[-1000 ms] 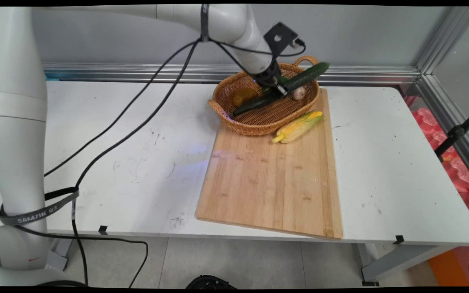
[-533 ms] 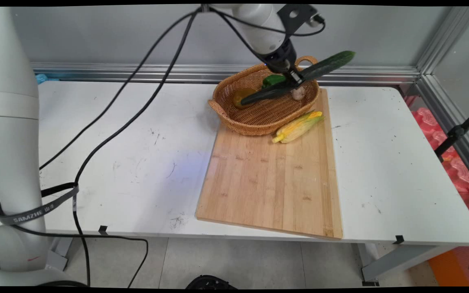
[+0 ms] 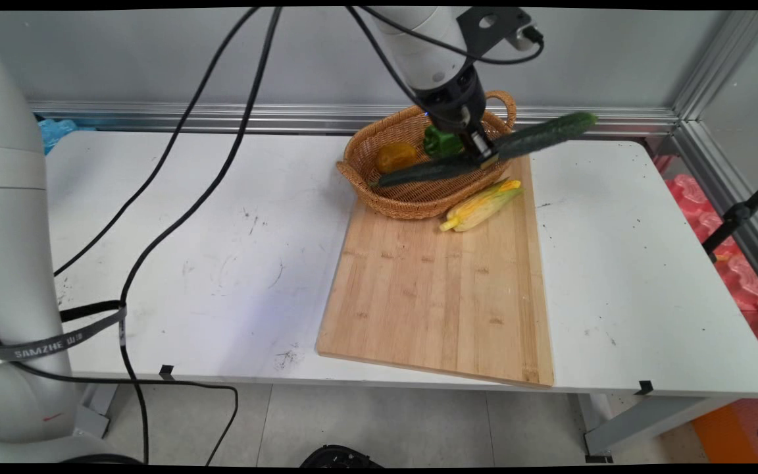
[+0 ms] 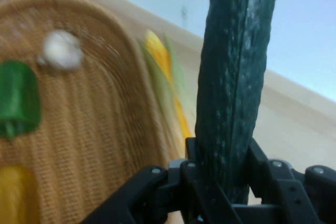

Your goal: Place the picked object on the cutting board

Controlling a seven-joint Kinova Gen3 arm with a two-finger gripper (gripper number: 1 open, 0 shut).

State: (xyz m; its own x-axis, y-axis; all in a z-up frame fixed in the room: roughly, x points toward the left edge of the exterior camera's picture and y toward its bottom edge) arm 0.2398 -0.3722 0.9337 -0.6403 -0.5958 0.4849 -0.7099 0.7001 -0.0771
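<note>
The tool (image 3: 484,153) grips a cucumber (image 3: 537,136) at mid-length, held in the air over the wicker basket (image 3: 412,197), hiding the basket's right rim; garlic (image 4: 62,49) shows only in the hand view.

The arm (image 3: 4,217) is built of smooth white rounded links. Black cables (image 3: 181,191) hang from it, and a grey strap (image 3: 56,336) lettered SAMZHE rings its base link at 8 o'clock. A black bracket (image 3: 494,26) sits above the black pincer (image 3: 481,150), whose linkage shows small silver screws.
</note>
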